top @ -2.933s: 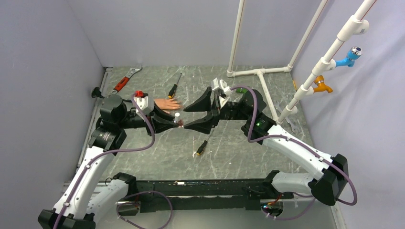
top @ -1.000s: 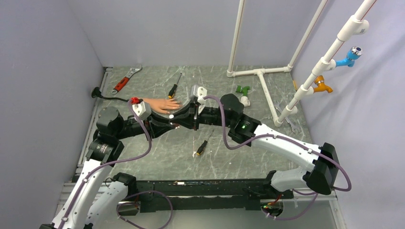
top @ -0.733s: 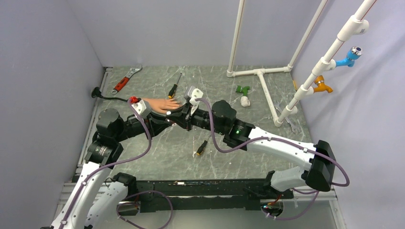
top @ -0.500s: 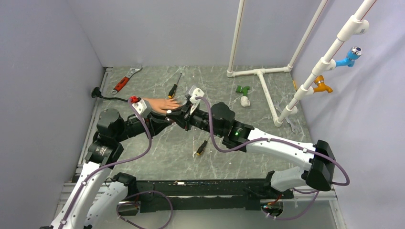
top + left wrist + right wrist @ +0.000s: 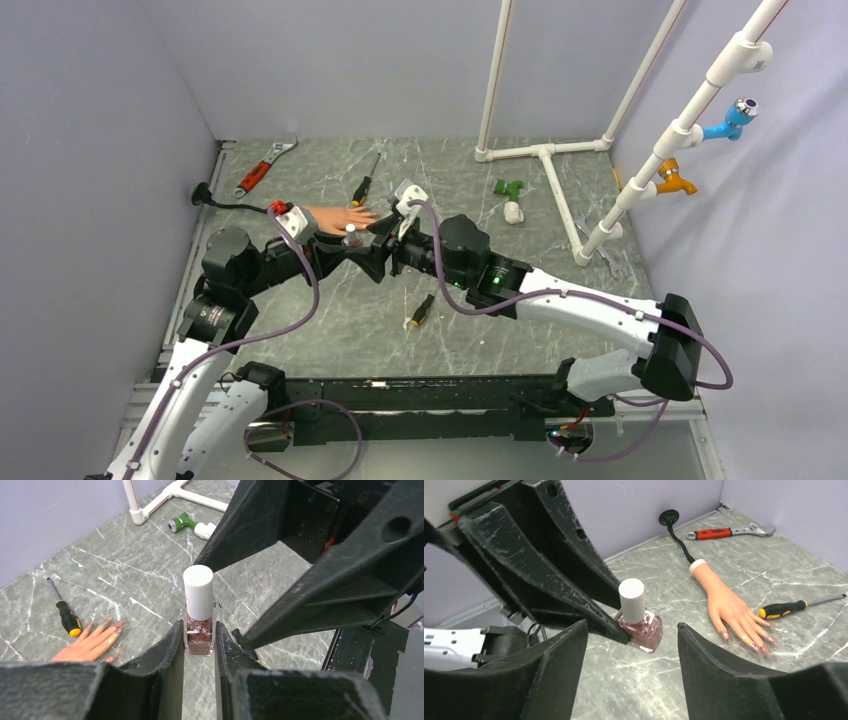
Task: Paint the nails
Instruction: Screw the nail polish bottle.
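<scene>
Lying flat on the grey marbled counter, the nails tip the spread fingers of a flesh-coloured mannequin hand and show a glittery pink coat. The hand rests palm down, its white cuff toward the left wall, apart from both arms. Near it, raised off the counter, a nail polish bottle with a white cap and pink glitter contents stands upright, pinched at its glass body by the left gripper, whose fingers press on either side. The right gripper faces it with jaws spread, one finger to each side of the bottle and clear of it. A yellow-and-black screwdriver lies just beside the fingertips. Farther back lie a red-handled adjustable wrench and a black cable.
</scene>
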